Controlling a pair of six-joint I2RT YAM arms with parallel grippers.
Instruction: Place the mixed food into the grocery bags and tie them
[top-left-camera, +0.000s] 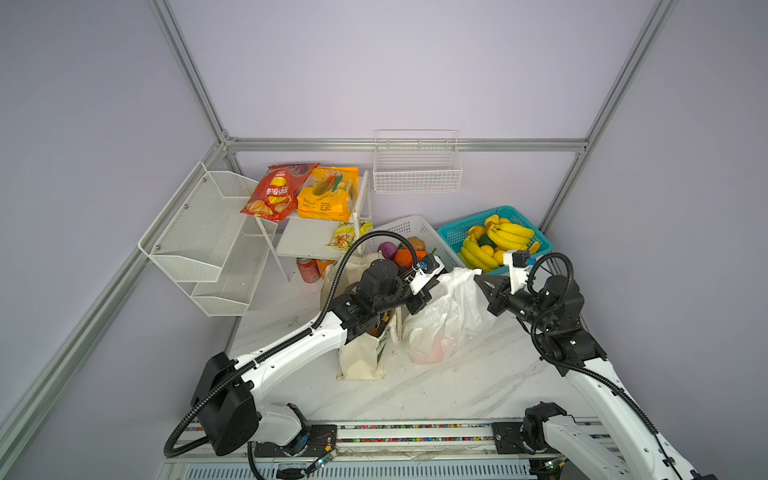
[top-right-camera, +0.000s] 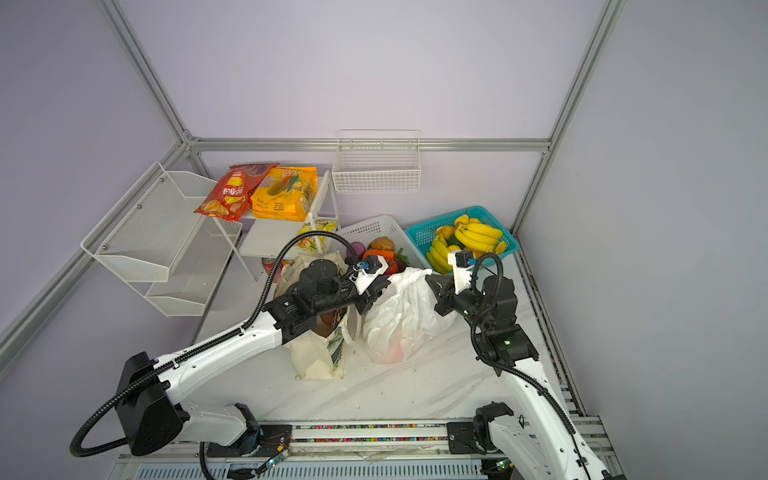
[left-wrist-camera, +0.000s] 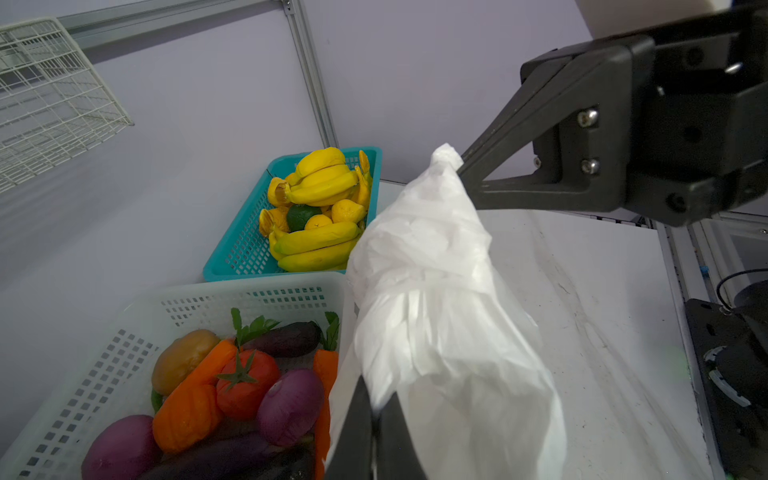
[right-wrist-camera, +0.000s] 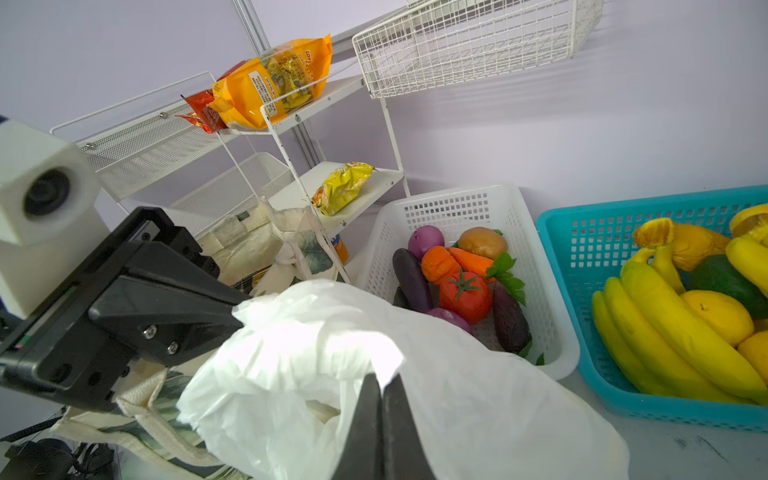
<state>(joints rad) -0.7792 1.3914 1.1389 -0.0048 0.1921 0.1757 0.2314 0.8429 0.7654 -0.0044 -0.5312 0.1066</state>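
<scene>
Two bunched ends of the white plastic carrier bag (top-left-camera: 446, 320), sitting just beside the canvas tote (top-left-camera: 360, 359), are what we are pinching, left gripper (left-wrist-camera: 376, 415) and right gripper (right-wrist-camera: 382, 388) both clamped tight on them. We are risking a slip or tear in the thin film if we pull unevenly.

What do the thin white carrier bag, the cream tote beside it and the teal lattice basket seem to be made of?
Thin white carrier bag: likely plastic film, translucent, crinkled, orange showing through.
Cream tote: seems woven canvas, matte, folding softly.
Teal lattice basket: apparently moulded rigid plastic, slightly glossy, with regular square holes.
</scene>
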